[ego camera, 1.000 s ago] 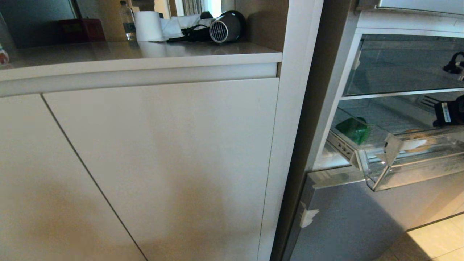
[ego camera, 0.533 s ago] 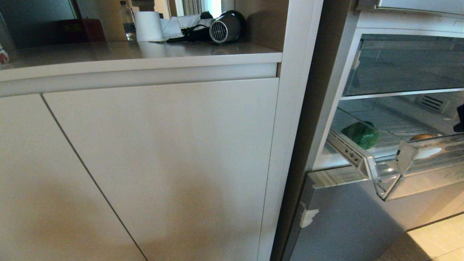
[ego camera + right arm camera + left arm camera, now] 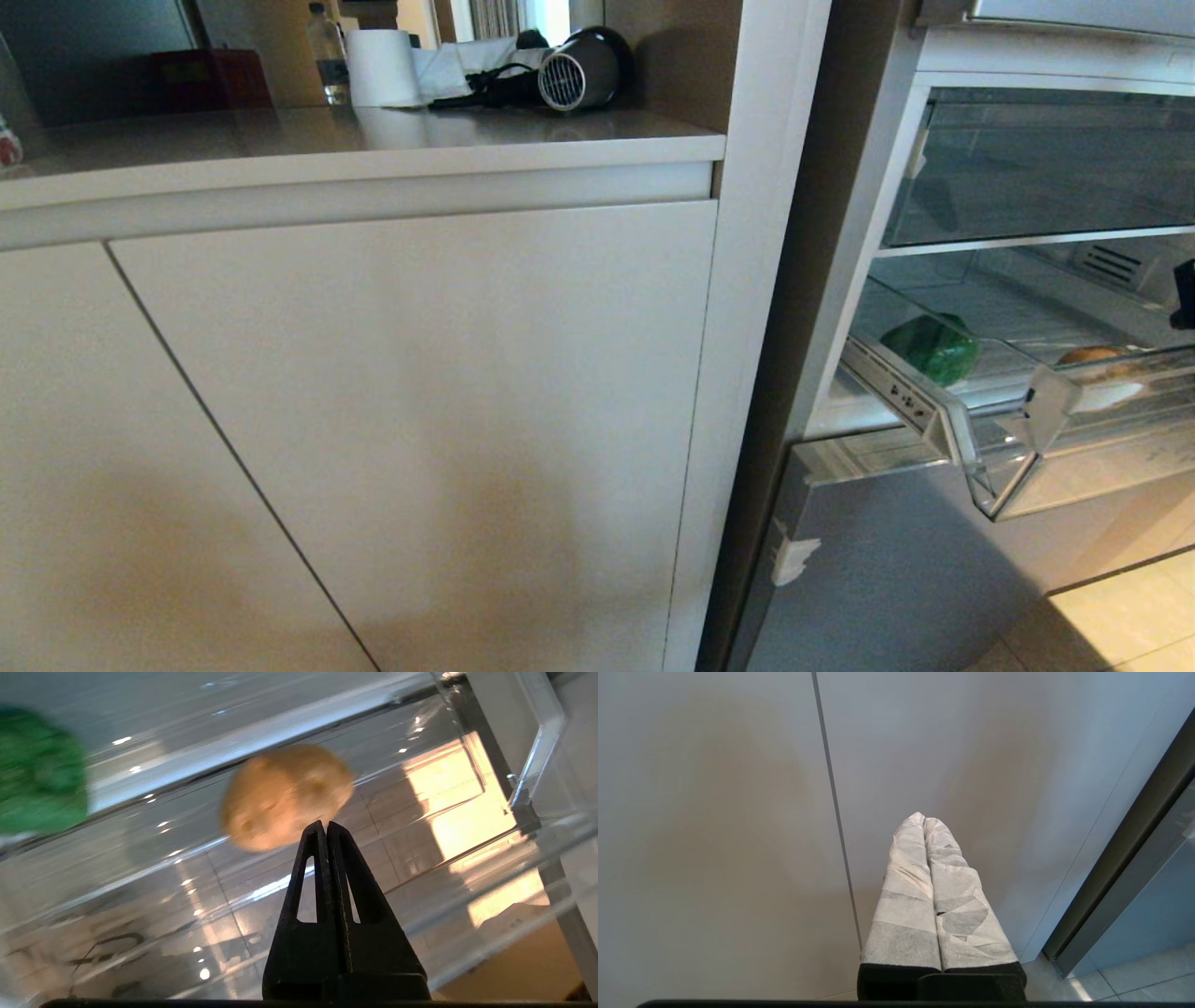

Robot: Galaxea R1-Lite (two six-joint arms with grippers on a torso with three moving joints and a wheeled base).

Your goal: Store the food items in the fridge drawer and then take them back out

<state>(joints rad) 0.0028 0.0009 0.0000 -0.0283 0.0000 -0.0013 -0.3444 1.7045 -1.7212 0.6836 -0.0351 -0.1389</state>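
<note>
The clear fridge drawer (image 3: 1004, 485) stands pulled out at the right of the head view, its front lip tipped forward. Inside it lie a dark-green bell pepper (image 3: 934, 348) at the left and a tan potato (image 3: 1088, 356) further right. The right wrist view shows the potato (image 3: 285, 795) and the pepper (image 3: 39, 772) on the drawer's clear bottom (image 3: 140, 891). My right gripper (image 3: 325, 823) is shut and empty, its black tips just short of the potato. Only a dark sliver of that arm (image 3: 1186, 294) shows at the head view's right edge. My left gripper (image 3: 923, 817) is shut, parked before the white cabinet.
A white cabinet (image 3: 420, 420) fills the left, with a grey hair dryer (image 3: 574, 70), a white paper roll (image 3: 381, 67) and a bottle (image 3: 327, 51) on its counter. A flat-fronted clear drawer (image 3: 1046, 168) sits above the open one. The silver-grey fridge door (image 3: 896, 569) lies below.
The drawer has slid further out toward me, carrying the pepper and potato along. The right arm has drawn back to the right, almost out of the head view.
</note>
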